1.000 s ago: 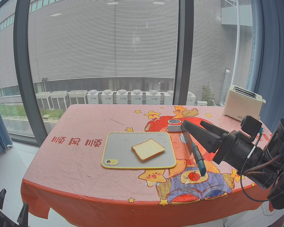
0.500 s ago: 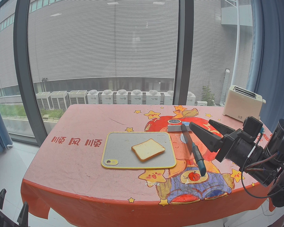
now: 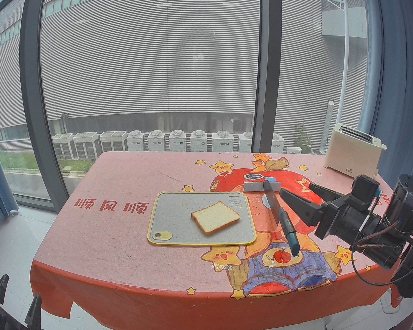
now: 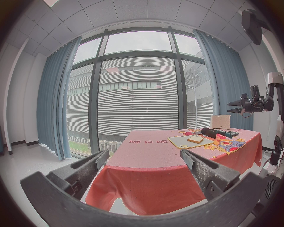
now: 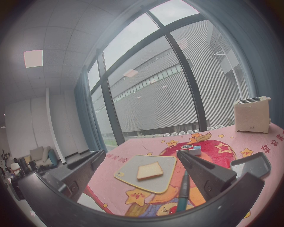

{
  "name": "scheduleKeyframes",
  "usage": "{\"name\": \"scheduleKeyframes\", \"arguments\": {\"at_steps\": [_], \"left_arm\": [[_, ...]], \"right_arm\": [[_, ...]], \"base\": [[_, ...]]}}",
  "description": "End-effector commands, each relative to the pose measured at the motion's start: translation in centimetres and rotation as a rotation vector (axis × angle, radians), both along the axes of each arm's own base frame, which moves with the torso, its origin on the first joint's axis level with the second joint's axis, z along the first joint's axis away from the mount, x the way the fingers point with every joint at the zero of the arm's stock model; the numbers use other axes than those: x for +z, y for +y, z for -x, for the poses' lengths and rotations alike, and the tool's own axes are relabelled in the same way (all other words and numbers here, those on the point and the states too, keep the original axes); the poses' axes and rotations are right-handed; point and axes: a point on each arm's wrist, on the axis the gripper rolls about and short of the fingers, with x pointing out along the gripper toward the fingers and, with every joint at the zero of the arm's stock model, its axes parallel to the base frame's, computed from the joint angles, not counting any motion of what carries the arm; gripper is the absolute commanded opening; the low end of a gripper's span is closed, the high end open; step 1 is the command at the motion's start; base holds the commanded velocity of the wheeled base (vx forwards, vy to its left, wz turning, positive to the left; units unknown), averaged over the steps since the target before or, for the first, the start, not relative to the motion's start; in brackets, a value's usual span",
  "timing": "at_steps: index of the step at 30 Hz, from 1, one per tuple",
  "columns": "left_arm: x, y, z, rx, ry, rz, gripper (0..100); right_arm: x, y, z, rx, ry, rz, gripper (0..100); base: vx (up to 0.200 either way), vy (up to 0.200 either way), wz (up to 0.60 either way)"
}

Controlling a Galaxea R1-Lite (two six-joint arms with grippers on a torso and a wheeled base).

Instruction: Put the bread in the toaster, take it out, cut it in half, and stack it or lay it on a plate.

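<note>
While square bread (image 3: 215, 217) lies flat, rounded grey board (image 3: 173, 213)

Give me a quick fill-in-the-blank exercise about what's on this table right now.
The ____ lies flat on the cutting board.
The knife lies beside the board, to the robot's ____.
The right gripper, above the table, has its fingers ____.
Missing words: bread, right, open.
</note>
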Motion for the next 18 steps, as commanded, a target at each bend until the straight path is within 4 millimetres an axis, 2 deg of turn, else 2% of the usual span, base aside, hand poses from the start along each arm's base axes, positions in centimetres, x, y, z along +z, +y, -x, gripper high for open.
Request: {"name": "scheduleKeyframes", "arguments": {"at_steps": [1, 6, 14, 18], "left_arm": [[-0.5, 0.0, 0.0, 0.002, 0.001, 0.0, 100], [-0.5, 0.0, 0.0, 0.0, 0.001, 0.0, 100], [-0.5, 0.0, 0.0, 0.0, 0.001, 0.0, 100], [-0.5, 0.0, 0.0, 0.0, 0.001, 0.0, 100]], "right_arm": [[0.5, -0.7, 0.1, -0.021, -0.015, 0.011, 100], [0.6, -0.8, 0.0, -0.029, -0.02, 0.008, 100], [0.2, -2.5, -1.0, -0.109, -0.044, 0.082, 100], [0.3, -2.6, -1.0, -0.11, -0.046, 0.085, 100]], "base": [[0.0, 0.0, 0.0], [0.0, 0.0, 0.0], [0.0, 0.0, 0.0], [0.0, 0.0, 0.0]]}}
